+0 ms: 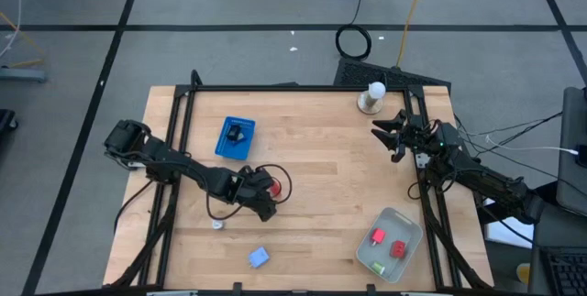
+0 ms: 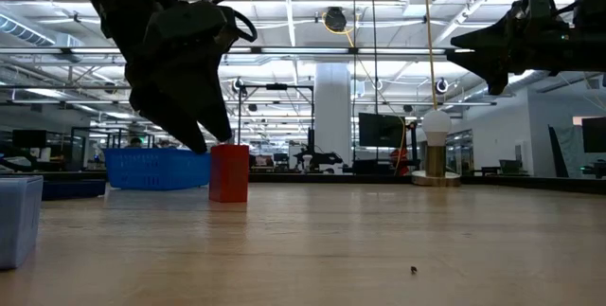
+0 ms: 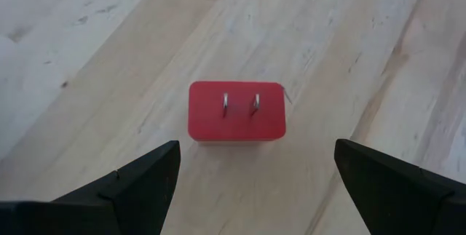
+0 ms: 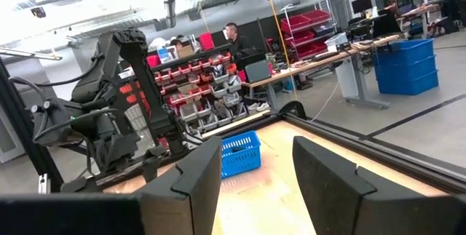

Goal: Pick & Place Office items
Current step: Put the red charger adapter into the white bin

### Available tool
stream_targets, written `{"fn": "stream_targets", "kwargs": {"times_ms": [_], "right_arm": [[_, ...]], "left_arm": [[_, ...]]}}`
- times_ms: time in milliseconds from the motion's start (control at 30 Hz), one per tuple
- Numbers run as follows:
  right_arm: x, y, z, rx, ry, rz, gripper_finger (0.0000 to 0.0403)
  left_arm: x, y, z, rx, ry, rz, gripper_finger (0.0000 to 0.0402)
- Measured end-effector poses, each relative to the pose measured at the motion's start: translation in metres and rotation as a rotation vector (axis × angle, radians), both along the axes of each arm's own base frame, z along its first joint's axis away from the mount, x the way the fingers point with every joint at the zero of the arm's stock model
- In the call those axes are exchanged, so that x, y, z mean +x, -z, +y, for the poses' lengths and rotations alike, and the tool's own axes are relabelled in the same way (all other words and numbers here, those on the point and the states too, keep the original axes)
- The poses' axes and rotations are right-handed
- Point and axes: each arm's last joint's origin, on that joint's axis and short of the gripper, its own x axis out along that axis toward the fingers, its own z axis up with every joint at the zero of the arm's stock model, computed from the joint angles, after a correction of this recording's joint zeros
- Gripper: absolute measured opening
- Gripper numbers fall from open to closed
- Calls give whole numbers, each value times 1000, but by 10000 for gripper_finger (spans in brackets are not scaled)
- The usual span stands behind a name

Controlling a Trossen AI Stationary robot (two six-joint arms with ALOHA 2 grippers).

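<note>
The left gripper (image 1: pixel 265 192) hung just above the wooden table (image 1: pixel 321 149), its jaws spread wide, with a red block (image 1: pixel 273 187) standing on the wood just ahead of the fingertips. In the left wrist view the block (image 3: pixel 237 111) showed two metal prongs on its upper face, and the two dark fingers (image 3: pixel 138 184) flanked it with bare wood on either side, neither one touching it. From table height the block (image 2: pixel 229 172) stood upright with the gripper (image 2: pixel 189 107) poised beside and above it.

Taking that block as the landmark: a blue basket (image 1: pixel 236 137) sat a little farther from the table's front edge and toward the left arm's side, with a dark item inside it. A small blue piece (image 1: pixel 259 257) lay nearer the front edge, well apart from the block. The translucent tray (image 1: pixel 410 226) rested well apart toward the right arm's side near the front corner, holding two red blocks (image 1: pixel 377 235) and a green bit (image 1: pixel 379 267). The white knob-topped stand (image 1: pixel 372 98) stood near the far edge. Between block and tray the wood lay open.

The right gripper (image 1: pixel 393 132) waited raised near the table's right edge beside the stand, its jaws parted.
</note>
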Motion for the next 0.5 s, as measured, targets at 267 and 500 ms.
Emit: {"fn": "stream_targets", "kwargs": {"times_ms": [267,500], "right_arm": [[0,0,0,-1,0,-2,160],[0,0,0,-1,0,-2,160]], "left_arm": [[0,2,0,11,8,15,367],[5,14,2,18,-1,42,367]]}}
